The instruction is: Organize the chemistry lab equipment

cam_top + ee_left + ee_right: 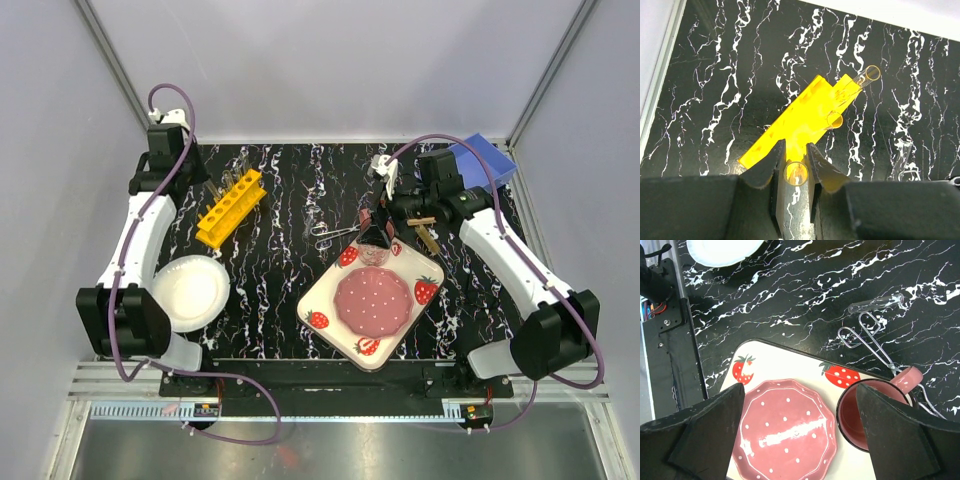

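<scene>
Left tool [795, 150]: clenched on a clear tube [796, 174] at the yellow rack's [800, 120] near end. Two more tubes [867, 77] stand in that rack. Well right of the rack, your right tool [802, 432] gapes empty over the pink mug [872, 415]. Wire tongs [867, 335] and a loose tube [875, 303] lie on the tabletop [790, 290] between rack and mug.

Top camera overlooks the whole black marbled table [270, 285]; both wrist cameras look closely down on parts.
</scene>
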You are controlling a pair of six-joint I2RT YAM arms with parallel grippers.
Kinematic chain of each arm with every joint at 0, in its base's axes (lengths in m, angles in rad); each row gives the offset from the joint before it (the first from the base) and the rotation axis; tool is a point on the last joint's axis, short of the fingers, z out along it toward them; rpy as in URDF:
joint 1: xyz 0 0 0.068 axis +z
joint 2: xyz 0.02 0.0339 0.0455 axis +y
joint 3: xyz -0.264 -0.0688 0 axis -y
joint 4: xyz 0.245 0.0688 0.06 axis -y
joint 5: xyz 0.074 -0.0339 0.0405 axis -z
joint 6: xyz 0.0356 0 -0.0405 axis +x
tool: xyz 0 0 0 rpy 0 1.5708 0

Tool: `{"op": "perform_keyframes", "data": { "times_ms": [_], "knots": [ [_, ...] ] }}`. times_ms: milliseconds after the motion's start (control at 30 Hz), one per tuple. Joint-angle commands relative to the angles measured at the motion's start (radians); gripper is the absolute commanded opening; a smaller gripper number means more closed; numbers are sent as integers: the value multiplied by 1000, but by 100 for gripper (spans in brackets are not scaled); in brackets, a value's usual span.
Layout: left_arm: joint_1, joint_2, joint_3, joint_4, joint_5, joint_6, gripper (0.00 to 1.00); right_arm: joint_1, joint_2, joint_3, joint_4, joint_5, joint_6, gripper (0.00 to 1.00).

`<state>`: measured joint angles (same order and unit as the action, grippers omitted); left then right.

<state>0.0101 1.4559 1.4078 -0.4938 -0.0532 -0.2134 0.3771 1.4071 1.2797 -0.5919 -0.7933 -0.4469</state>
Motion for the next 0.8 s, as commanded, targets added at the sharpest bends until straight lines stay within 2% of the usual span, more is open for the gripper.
{"op": "perform_keyframes", "data": {
  "times_ms": [0, 300, 767],
  "knots": [
    [-4, 46, 62, 57, -45, 19, 10, -14, -36, -6, 46, -87, 10, 98],
    [-6, 133, 99, 63, -33, 12, 10, -18, -25, -10, 46, -95, 11, 100],
    [-35, 169, 83, 64, -14, 8, 10, -20, -13, -14, 44, -98, 8, 100]
  ]
}}
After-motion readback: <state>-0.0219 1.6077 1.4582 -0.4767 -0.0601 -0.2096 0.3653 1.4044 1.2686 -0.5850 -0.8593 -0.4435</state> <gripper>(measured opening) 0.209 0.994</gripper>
